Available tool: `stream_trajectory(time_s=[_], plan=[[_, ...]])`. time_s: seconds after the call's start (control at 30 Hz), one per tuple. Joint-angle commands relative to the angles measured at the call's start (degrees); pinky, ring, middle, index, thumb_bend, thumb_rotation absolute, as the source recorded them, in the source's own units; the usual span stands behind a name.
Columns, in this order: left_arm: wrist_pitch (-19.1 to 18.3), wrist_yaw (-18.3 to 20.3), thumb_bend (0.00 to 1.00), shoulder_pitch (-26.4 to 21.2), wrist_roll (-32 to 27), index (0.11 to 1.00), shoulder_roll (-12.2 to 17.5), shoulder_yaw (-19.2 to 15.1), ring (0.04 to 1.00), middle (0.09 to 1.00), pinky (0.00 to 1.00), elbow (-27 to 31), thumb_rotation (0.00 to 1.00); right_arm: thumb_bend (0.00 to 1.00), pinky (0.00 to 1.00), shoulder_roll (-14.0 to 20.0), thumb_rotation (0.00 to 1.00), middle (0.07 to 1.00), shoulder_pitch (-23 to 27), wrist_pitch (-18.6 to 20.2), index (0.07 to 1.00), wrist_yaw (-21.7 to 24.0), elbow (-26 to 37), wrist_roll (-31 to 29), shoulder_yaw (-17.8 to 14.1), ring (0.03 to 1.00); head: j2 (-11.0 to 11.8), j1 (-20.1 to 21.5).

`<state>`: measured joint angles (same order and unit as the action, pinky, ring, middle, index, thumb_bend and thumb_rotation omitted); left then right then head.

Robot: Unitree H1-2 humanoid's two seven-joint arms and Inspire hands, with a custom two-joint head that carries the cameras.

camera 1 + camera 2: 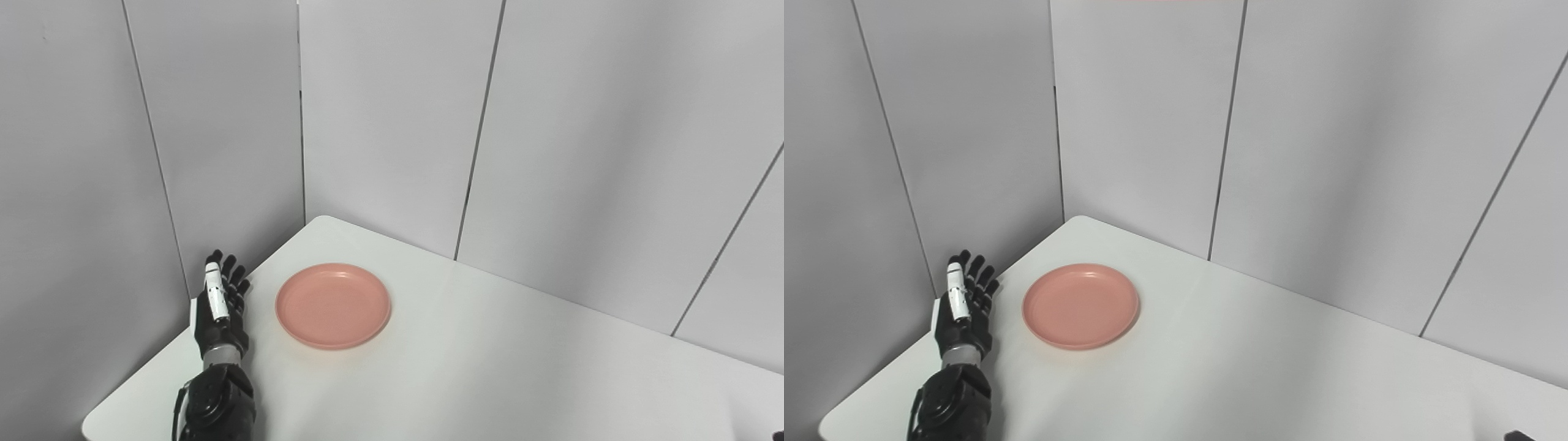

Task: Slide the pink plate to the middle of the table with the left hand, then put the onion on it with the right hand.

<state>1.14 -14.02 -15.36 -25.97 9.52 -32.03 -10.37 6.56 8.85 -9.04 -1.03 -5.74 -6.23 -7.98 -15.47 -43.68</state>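
Note:
The pink plate lies empty on the white table, toward its far left corner. My left hand stands edge-on just left of the plate, fingers straight and pointing away from me, holding nothing and not touching the rim. No onion shows in either view. Only a dark sliver at the bottom right corner hints at the right arm; the right hand itself is out of sight.
Grey wall panels close in behind the table and along its left side. The table's left edge runs close beside my left forearm. Bare white tabletop stretches right of the plate.

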Motion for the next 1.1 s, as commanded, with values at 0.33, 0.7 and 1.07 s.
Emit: stream_trajectory(time_s=[0.33,0.7,1.07], plan=[[0.3,2.0,0.40,-1.6,-0.3,0.945,0.7,2.0,0.948,0.955,0.95,0.1,1.00,0.51,0.57,0.0,0.81,0.765,-3.4,-0.4,0.715,0.1,-3.5,-0.4,-0.8,0.755,-0.4,-0.1],[-0.3,4.0,0.37,-2.4,-1.2,0.961,0.8,3.2,0.962,0.971,1.00,-1.5,1.00,0.50,0.57,0.0,0.81,0.768,-3.5,-0.7,0.712,0.2,-3.4,-0.4,-0.7,0.752,-0.5,0.0],[-2.5,5.2,0.37,-4.1,-0.6,0.973,2.3,5.9,0.970,0.980,0.99,-5.2,1.00,0.49,0.59,0.4,0.85,0.795,-3.7,-1.4,0.752,1.0,-3.6,-0.1,-0.3,0.777,-0.9,0.3]])
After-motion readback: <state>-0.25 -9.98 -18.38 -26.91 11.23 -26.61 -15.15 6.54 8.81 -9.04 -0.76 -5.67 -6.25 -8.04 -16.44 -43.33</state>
